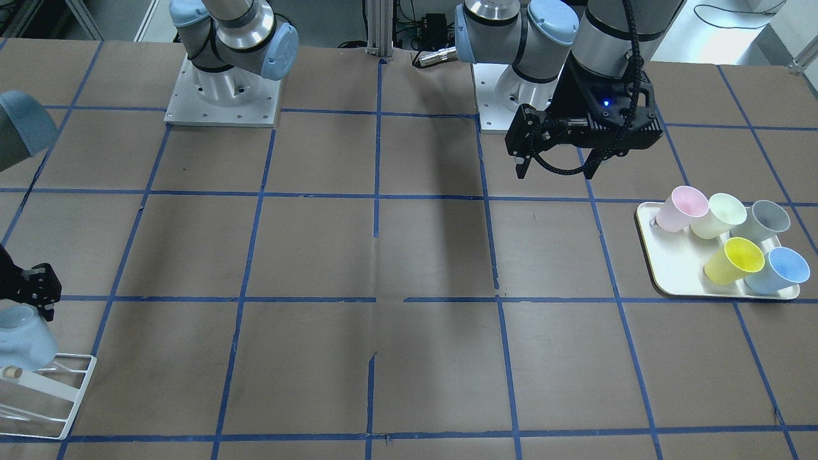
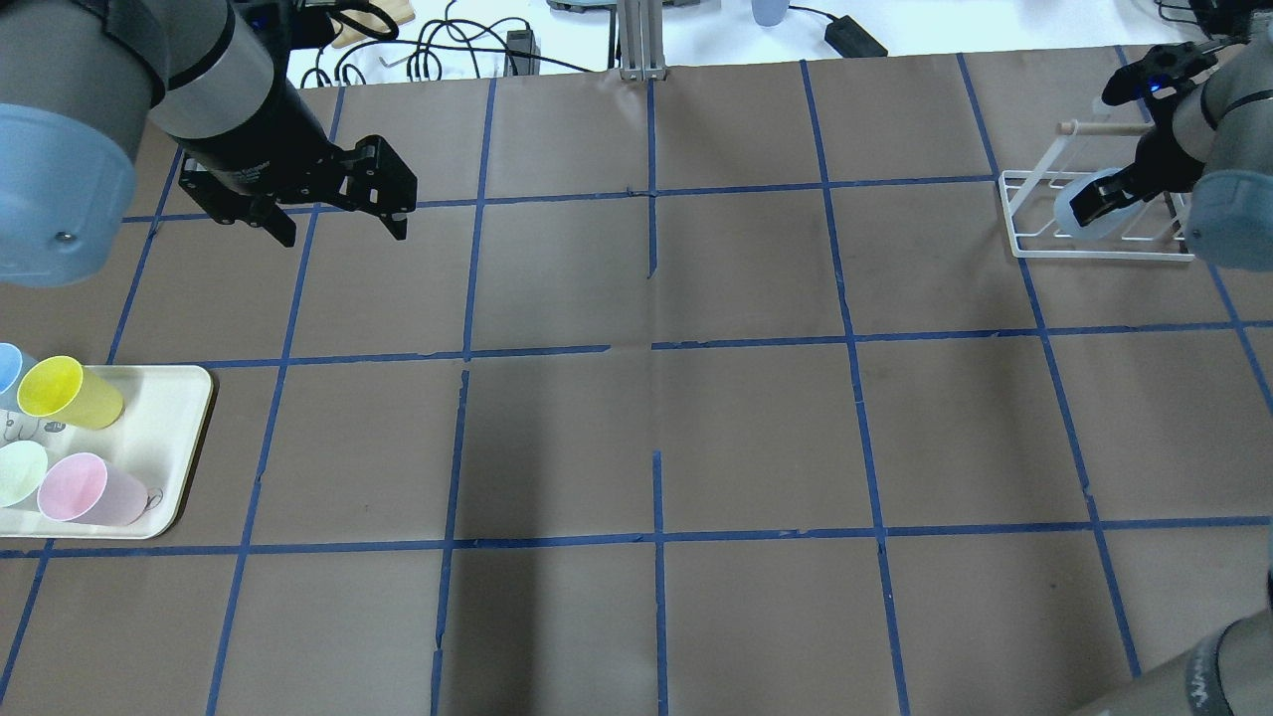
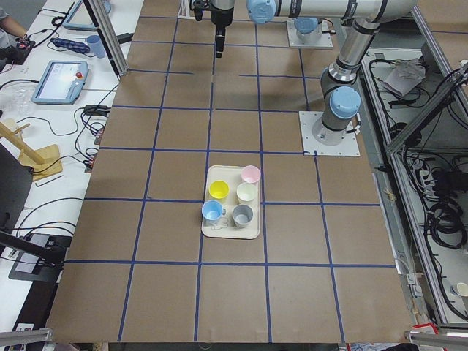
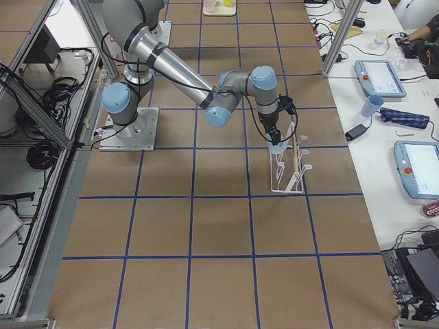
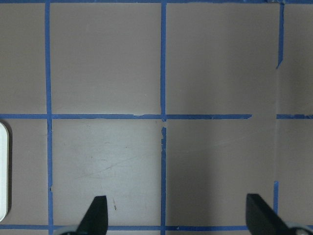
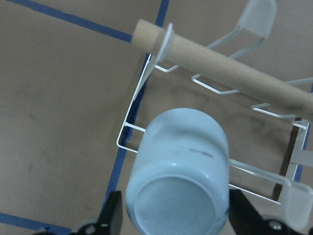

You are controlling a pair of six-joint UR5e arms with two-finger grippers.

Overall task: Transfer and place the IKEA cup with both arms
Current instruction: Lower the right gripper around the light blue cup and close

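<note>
The IKEA cup (image 6: 178,171), pale light-blue, sits between my right gripper's fingers (image 6: 113,213), its base toward the wrist camera. It hangs tilted over the white wire rack (image 6: 146,129), just below the rack's wooden dowel (image 6: 220,68). The overhead view shows the cup (image 2: 1079,214) in my right gripper (image 2: 1119,194) at the far right. The front view shows the cup (image 1: 22,335) at the left edge. My left gripper (image 2: 343,229) is open and empty above bare table, its fingers (image 5: 97,213) spread wide.
A white tray (image 1: 671,268) on my left side holds a second light-blue cup (image 1: 779,271) and yellow (image 1: 735,260), grey (image 1: 763,220), pink (image 1: 682,209) and pale green (image 1: 719,215) cups. The brown table has blue tape lines.
</note>
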